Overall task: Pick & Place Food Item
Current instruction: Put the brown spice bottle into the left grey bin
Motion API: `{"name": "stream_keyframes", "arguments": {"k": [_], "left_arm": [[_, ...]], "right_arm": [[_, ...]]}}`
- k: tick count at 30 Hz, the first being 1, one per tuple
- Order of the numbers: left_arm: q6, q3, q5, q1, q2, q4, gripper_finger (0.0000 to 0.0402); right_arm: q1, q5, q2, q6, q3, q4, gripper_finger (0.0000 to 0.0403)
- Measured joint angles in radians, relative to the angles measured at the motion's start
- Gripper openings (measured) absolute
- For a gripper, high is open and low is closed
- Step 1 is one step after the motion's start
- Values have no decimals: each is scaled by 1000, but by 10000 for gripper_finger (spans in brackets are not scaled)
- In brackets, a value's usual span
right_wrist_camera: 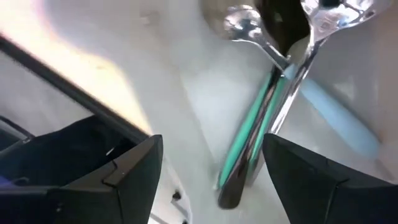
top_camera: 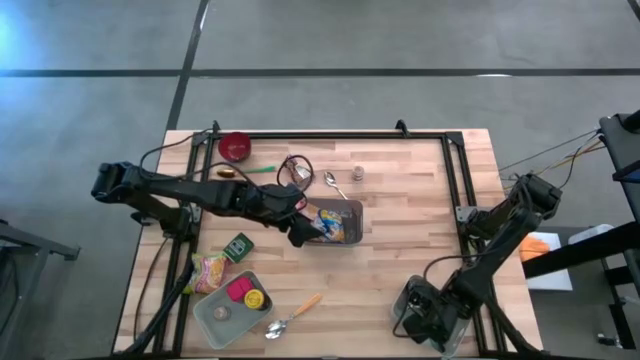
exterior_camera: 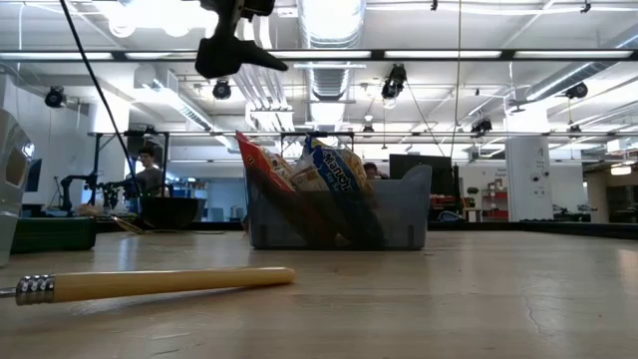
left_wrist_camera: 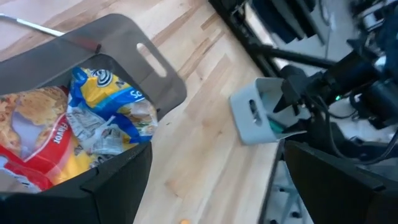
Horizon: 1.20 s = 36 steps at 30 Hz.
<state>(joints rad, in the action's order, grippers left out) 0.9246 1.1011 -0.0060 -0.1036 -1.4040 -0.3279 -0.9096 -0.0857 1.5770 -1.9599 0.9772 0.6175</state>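
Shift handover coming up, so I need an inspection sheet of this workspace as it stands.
Surface: wooden table, dry, no spills seen.
Job's things: snack bags standing in the dark bin at centre.
Clutter: red bowl, grey tray holding small round items, three spoons, green box, noodle packet.
Grippers: left pincer open at the bin's edge; right pincer open over utensils in a pale bin.
Cables: dark loop on the left arm.
Surroundings: person far behind.
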Motion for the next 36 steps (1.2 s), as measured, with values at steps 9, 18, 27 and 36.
{"name": "stream_keyframes", "arguments": {"k": [9, 18, 27, 36], "left_arm": [[7, 115, -17, -2, 47, -110, 366], [-16, 343, -77, -11, 43, -446, 366], [-24, 348, -91, -14, 47, -460, 366], [-123, 348, -96, -14, 48, -459, 366]], "right_arm": [[0, 70, -6, 93, 192, 268, 272], [1, 278, -7, 128, 445, 679, 272], [0, 395, -8, 99, 595, 871, 272], [171, 430, -7, 352, 552, 794, 272]]}}
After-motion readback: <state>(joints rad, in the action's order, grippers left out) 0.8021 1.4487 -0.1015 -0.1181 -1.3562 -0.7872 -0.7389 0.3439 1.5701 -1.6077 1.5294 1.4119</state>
